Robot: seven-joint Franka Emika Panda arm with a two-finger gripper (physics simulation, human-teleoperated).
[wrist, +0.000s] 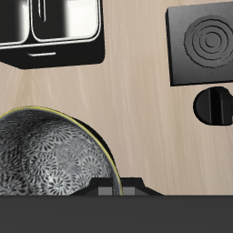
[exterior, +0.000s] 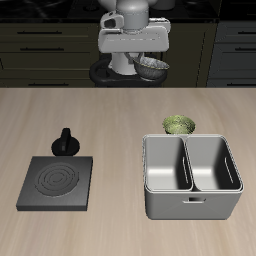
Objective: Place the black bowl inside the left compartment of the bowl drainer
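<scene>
Black bowl (wrist: 45, 155) hangs clamped in the tool (exterior: 150, 68), raised behind the bowl drainer (exterior: 190, 205); next, carry it over the left compartment.

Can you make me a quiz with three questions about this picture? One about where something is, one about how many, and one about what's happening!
1. Where is the olive-green bowl?
A) on the table, just behind the bowl drainer
B) in the pincer
C) inside the drainer

2. How many compartments does the drainer have?
A) one
B) two
C) four

3. What is happening with the black bowl?
A) it lies in the drainer
B) it sits on the table
C) the pincer holds it up in the air

Answers:
1 A, it sits on the wood right behind the drainer's back wall.
2 B, one middle wall splits it into two.
3 C, it hangs at the pincer, high above the table.
</scene>
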